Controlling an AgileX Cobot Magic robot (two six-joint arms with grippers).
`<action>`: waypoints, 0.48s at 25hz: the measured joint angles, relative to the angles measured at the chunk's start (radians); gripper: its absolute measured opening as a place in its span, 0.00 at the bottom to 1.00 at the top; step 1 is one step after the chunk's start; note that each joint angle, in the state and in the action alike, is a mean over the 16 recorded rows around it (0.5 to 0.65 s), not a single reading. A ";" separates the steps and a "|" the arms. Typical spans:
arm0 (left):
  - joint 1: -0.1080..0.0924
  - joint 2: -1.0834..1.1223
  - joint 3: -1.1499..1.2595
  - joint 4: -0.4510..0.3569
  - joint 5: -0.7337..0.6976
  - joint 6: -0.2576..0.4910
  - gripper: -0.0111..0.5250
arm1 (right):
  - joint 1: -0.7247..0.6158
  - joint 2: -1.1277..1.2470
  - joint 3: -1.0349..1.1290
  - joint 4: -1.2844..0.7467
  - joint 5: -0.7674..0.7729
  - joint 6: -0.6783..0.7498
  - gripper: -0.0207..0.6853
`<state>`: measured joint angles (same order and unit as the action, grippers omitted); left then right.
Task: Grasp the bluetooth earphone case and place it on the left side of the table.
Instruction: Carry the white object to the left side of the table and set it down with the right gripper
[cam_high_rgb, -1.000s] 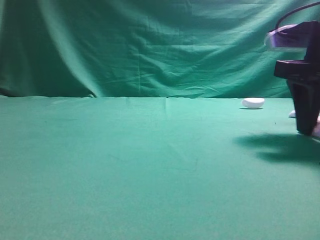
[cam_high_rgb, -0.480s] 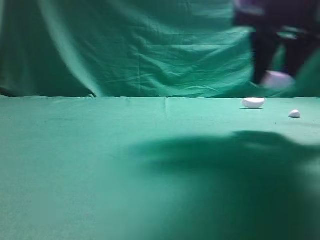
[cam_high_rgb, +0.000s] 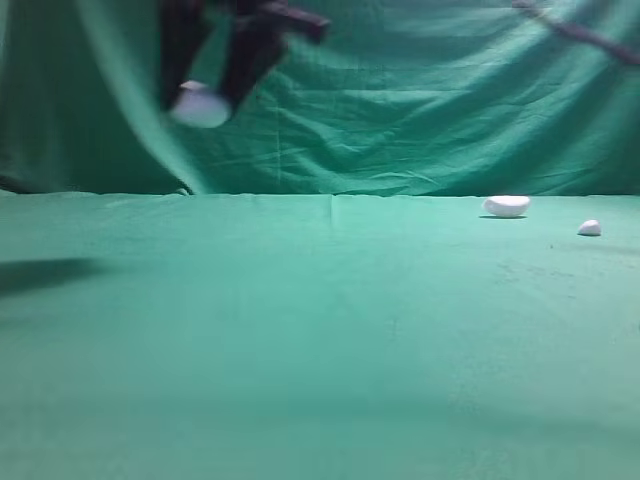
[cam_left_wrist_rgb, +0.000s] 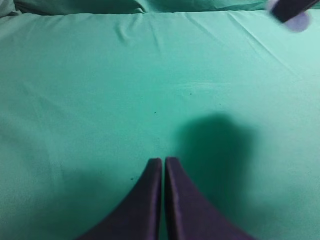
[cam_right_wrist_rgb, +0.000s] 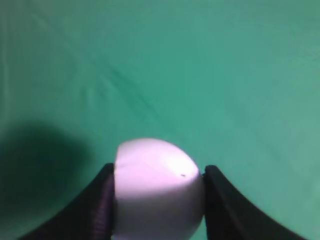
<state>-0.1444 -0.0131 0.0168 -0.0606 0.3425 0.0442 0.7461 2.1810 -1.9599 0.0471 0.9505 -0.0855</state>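
My right gripper (cam_high_rgb: 207, 98) has reached across to the upper left of the exterior high view. It is shut on the white bluetooth earphone case (cam_high_rgb: 199, 106) and holds it high above the green table (cam_high_rgb: 300, 330). In the right wrist view the case (cam_right_wrist_rgb: 157, 192) fills the gap between the two dark fingers (cam_right_wrist_rgb: 97, 205). My left gripper (cam_left_wrist_rgb: 163, 161) is shut and empty, low over bare green cloth. The carried case (cam_left_wrist_rgb: 299, 22) shows blurred at the top right of the left wrist view.
A smaller white half-moon piece (cam_high_rgb: 506, 206) and a tiny white lump (cam_high_rgb: 589, 228) lie at the far right of the table. A green draped backdrop (cam_high_rgb: 400, 100) hangs behind. A cable (cam_high_rgb: 580, 32) crosses the top right.
My right gripper lifted the case off the right side of the table and swept it leftward across the view, from the far right to the upper left. The two small white pieces stayed put.
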 joint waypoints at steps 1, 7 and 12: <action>0.000 0.000 0.000 0.000 0.000 0.000 0.02 | 0.022 0.031 -0.029 -0.001 -0.003 0.000 0.49; 0.000 0.000 0.000 0.000 0.000 0.000 0.02 | 0.115 0.176 -0.139 -0.014 -0.031 -0.002 0.49; 0.000 0.000 0.000 0.000 0.000 0.000 0.02 | 0.148 0.232 -0.166 -0.029 -0.056 -0.004 0.55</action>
<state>-0.1444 -0.0131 0.0168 -0.0606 0.3425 0.0442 0.8937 2.4132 -2.1257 0.0181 0.8947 -0.0893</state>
